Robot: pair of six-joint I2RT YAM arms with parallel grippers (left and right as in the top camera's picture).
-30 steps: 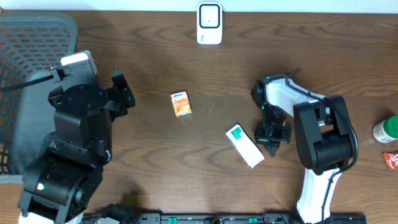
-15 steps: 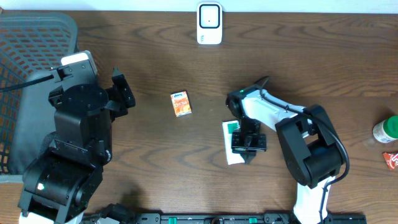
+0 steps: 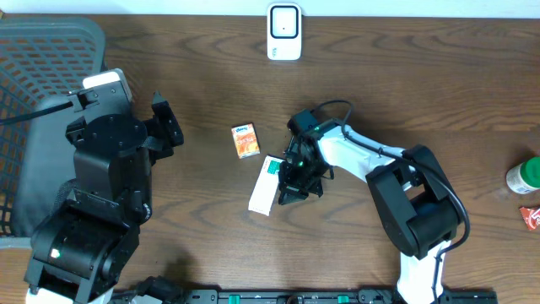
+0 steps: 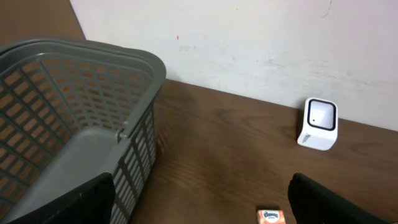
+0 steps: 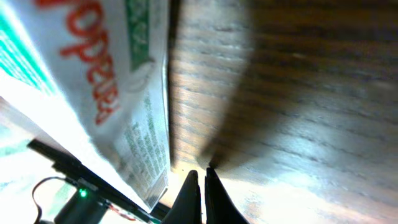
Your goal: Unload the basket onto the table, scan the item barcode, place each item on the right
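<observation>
Right tool (image 5: 200,180), fingertips pressed together, sits beside the white-and-green carton (image 3: 263,196) on the surface (image 3: 186,59); a low, steady push should slide it untipped toward the left arm.

On hand: one grey basket (image 3: 51,38), one white scanner (image 3: 284,32), one small orange box (image 3: 245,141), one white-and-green box (image 3: 263,192), one green-capped bottle (image 3: 525,176), one red packet (image 3: 530,218), and two robot arms, a left arm (image 3: 93,194) and a right arm (image 3: 426,207).
</observation>
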